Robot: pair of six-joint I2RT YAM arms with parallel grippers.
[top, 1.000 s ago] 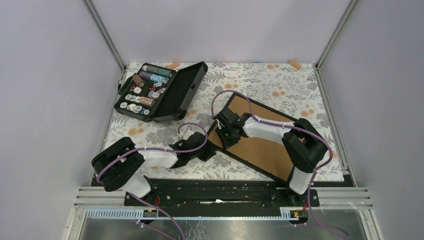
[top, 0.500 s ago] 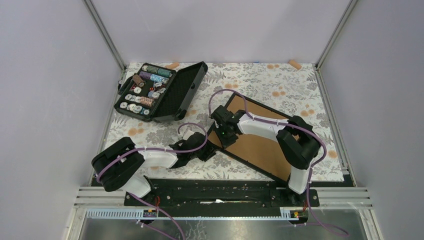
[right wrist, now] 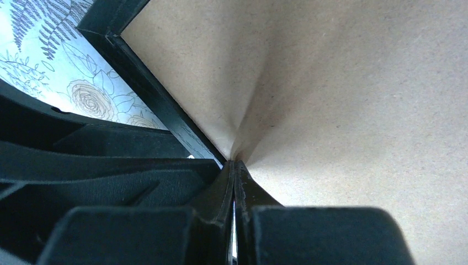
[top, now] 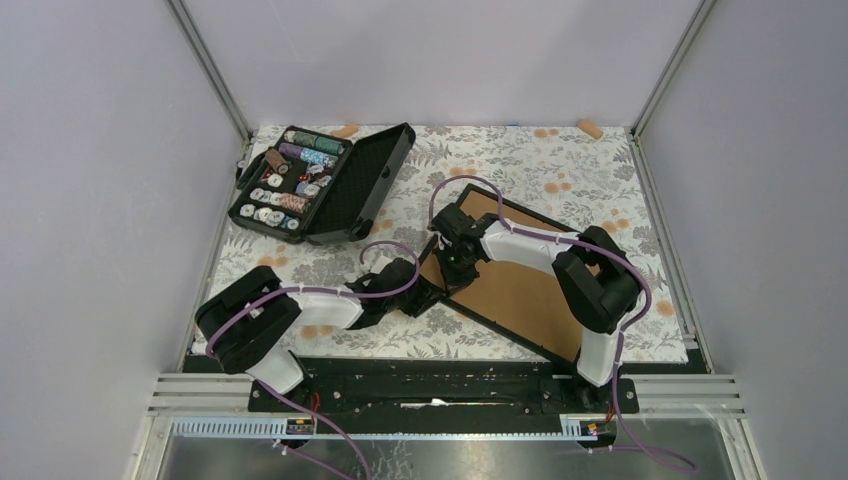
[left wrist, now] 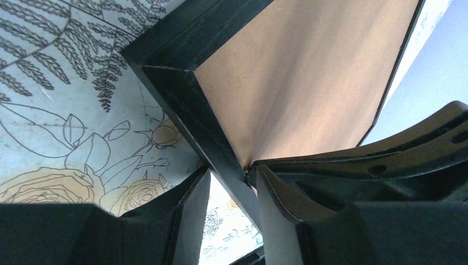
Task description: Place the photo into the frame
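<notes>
Brown backing board [right wrist: 359,83] faces up: frame [top: 520,295] lies face-down and flat on the floral cloth [top: 560,160], right of centre, turned at an angle so one corner points toward the arm bases and its left corner sits btwn the two grippers.

L gripper [top: 425,295] reaches in low from the left to the frame's near-left corner. In the L wrist view its fingers [left wrist: 190,190] straddle the black rail [left wrist: 182,94], one on the cloth side, one on the board side, only the latter against the rail, so it is not yet pinching the frame edge just along from the corner.

R gripper [top: 452,265] comes in from the right w/ its arm crossing over the frame. In the R wrist view its fingers [right wrist: 221,187] are pressed tight together, tips down on the board right beside the rail's inner edge. Shadows fan out on the board from the tips; the view is too close to say whether anything thin sits btwn them, but it looks like just a push on the board.

Black case [top: 320,182] lies open at the far left, well apart from the frame, w/ poker chips [top: 290,170] in its tray half.
</notes>
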